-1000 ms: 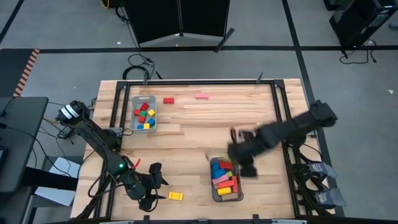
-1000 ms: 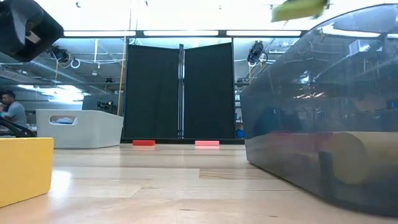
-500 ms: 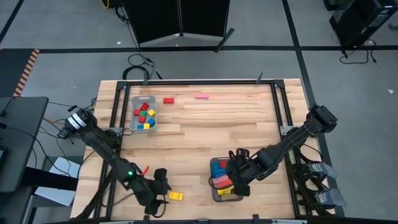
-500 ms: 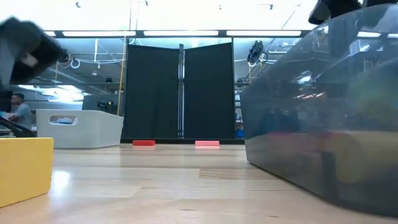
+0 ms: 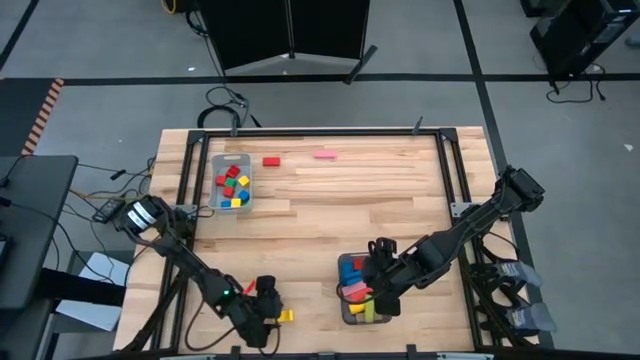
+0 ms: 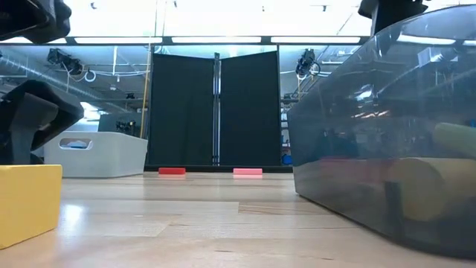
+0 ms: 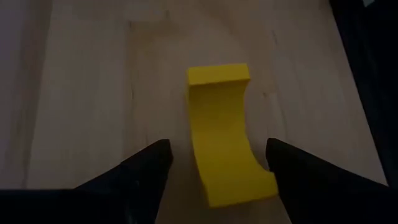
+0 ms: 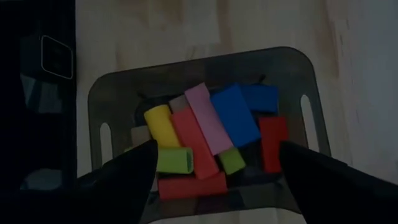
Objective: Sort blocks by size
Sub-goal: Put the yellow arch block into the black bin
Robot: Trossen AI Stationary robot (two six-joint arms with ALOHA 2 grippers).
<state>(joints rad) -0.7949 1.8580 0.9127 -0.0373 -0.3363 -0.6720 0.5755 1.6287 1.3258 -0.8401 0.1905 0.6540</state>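
Two grey trays are seen from above: a far tray (image 5: 231,184) of small blocks at eleven o'clock, and a near tray (image 5: 345,312) of longer blocks (image 5: 356,290) under the wide-open right gripper (image 5: 378,290). At the left wrist, a yellow block (image 7: 225,133) is framed between the spread fingers (image 7: 144,168) of the left gripper (image 7: 217,163), untouched.

The left gripper (image 5: 268,313) sits low beside the yellow block (image 5: 285,316), fingers apart — the right gripper (image 5: 372,292), wide open, hangs over the near tray (image 5: 345,312).
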